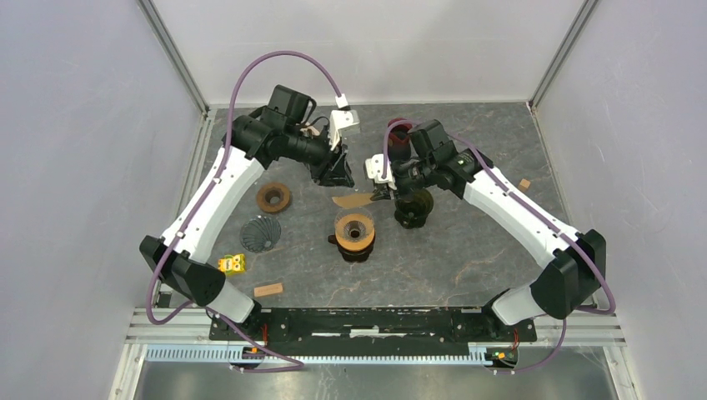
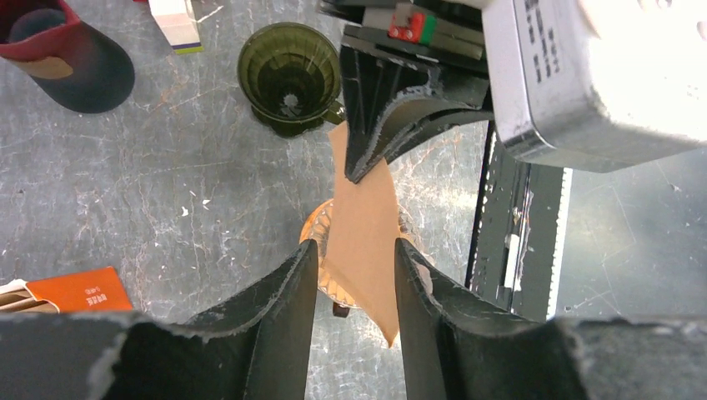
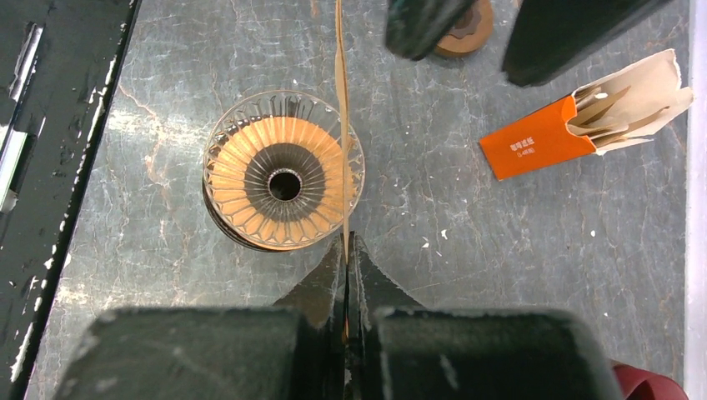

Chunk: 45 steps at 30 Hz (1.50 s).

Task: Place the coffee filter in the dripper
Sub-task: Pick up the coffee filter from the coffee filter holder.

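R hand point(image 3: 346, 250) pinches filter point(image 2: 367, 242) upright nr dripper point(image 3: 250, 192).

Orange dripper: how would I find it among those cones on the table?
Look at the middle of the grey table. Close by the brown coffee filter held in the air stands the orange dripper, a ribbed clear funnel. Its neighbours, a brown dripper, a grey dripper and a dark green dripper, lack its orange glow.
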{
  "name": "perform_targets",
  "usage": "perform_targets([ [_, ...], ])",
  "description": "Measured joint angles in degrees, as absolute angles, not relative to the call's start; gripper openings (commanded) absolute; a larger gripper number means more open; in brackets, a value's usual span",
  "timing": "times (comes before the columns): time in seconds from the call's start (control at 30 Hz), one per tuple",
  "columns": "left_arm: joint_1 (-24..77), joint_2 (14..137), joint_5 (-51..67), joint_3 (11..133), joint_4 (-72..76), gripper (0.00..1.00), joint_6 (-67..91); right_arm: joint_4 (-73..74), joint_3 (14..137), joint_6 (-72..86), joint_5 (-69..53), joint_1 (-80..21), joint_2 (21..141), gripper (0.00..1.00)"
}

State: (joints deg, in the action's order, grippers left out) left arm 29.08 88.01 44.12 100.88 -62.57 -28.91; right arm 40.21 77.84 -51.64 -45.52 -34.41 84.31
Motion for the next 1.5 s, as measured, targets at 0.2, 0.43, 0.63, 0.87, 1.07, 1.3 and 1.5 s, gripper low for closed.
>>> perform_targets([
  [0.2,28.62,87.33,44.07,100.79,-59.29,0.47,-26.28,40.49,76.86,-52.16,-45.56,-34.41,83.57,0.0],
  [0.43,28.64,85.52,46.15,96.75,-58.13,0.53,-26.24,40.6,76.86,-52.36,-45.6,-34.41,83.02,0.0],
  [0.63,28.97,85.49,46.7,95.44,-58.11,0.52,-26.24,41.28,76.86,-52.47,-46.0,-34.41,83.02,0.0],
  [0.87,29.39,85.49,46.68,95.13,-58.11,0.52,-26.26,41.3,76.86,-52.58,-46.11,-34.41,83.02,0.0],
  [1.07,29.45,85.49,46.68,94.54,-58.08,0.52,-26.26,41.32,76.9,-52.56,-46.26,-34.41,83.02,0.0],
  [1.3,29.67,85.52,46.7,93.82,-58.08,0.52,-26.26,41.25,76.93,-52.16,-46.19,-34.41,83.18,0.0],
  [1.5,29.74,85.52,46.72,93.62,-58.08,0.52,-26.26,41.21,77.25,-51.44,-45.89,-34.41,83.42,0.0],
])
